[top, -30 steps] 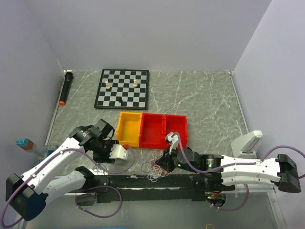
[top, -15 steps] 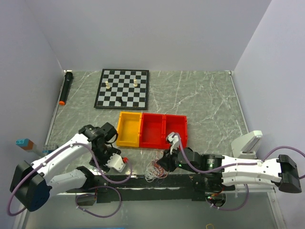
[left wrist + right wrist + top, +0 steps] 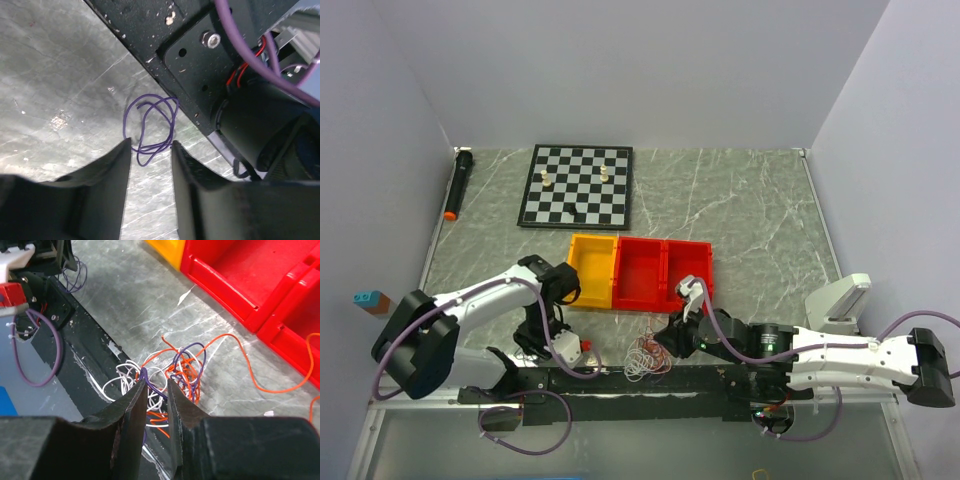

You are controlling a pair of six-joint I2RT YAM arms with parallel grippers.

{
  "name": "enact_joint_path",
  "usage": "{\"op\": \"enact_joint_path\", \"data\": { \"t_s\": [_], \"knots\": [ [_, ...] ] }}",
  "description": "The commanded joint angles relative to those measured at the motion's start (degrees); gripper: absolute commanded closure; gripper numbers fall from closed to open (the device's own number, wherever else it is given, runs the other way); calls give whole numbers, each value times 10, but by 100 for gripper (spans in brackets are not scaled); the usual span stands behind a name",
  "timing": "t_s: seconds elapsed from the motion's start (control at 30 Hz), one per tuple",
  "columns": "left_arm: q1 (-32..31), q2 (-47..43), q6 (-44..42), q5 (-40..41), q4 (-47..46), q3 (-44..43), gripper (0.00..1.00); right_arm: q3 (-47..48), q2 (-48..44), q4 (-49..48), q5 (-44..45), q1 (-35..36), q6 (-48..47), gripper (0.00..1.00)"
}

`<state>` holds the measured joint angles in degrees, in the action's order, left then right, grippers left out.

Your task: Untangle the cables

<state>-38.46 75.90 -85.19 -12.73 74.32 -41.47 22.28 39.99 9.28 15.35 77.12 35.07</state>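
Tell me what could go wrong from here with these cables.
The right end effector has a purple strand of the mixed tangle between its fingers; pulling could tighten knots or drag the whole pile. The purple loop under the open left end effector lies beside the black base rail, so the fingers might strike the rail while closing.
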Motion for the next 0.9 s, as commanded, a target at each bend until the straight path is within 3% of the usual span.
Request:
{"op": "enact_joint_path", "data": {
  "t_s": [0.0,0.13,0.33,0.4,0.67,0.77,0.87],
  "knots": [
    [-6,-8,-40,13,-7,11,64,22,-21,15,23,-3,-4,71],
    [-6,-22,-34,9,-29,11,87,22,-23,14,20,-8,-4,72],
    [-6,-43,-18,6,-39,0,99,26,-19,20,17,-10,-5,74],
    [-7,-51,2,2,-51,-23,99,24,-25,21,20,-10,-3,75],
    [-6,-33,136,-70,-16,-293,99,17,-36,26,20,-11,3,77],
    [-5,-27,195,-76,-46,-324,99,13,-41,21,24,-11,5,77],
    [-5,-19,252,-39,-122,-302,99,12,-46,18,23,-11,9,77]
  ]
}}
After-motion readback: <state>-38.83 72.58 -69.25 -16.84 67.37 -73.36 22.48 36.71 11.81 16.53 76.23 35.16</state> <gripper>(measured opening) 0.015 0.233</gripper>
